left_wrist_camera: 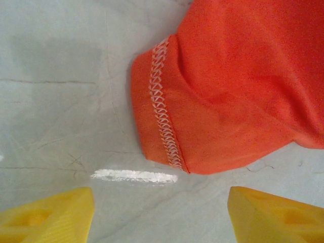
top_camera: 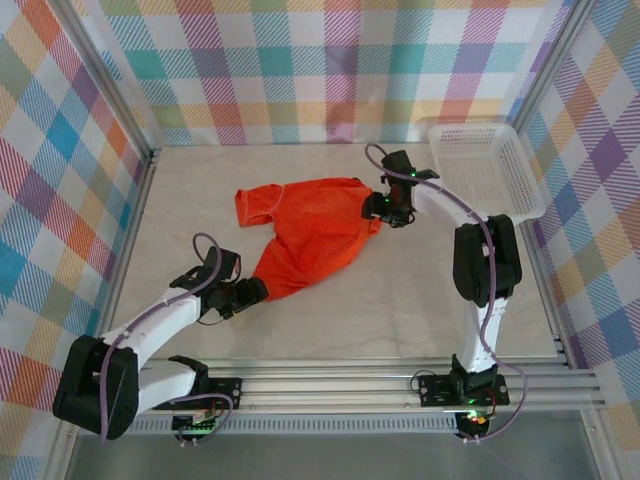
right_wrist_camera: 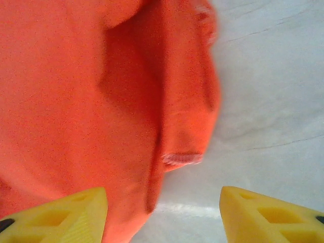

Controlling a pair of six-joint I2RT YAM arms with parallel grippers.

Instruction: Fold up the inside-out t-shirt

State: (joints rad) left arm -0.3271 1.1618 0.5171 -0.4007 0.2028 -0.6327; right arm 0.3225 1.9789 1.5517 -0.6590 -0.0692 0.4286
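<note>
Top external view: the inside-out t-shirt [top_camera: 318, 235] lies crumpled mid-desk [top_camera: 420, 300], with no fold made yet. The left pincer [top_camera: 247, 293] at its near hem and the right pincer [top_camera: 380, 209] at its right edge both gape, holding nothing.

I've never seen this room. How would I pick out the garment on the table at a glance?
Find the pale table ringed by bright plaid walls; near its middle lies the t-shirt. It is a rumpled orange-red heap with one short sleeve poking left and raw seam stitching showing outside, nothing like the stiff white basket in the far right corner.
</note>
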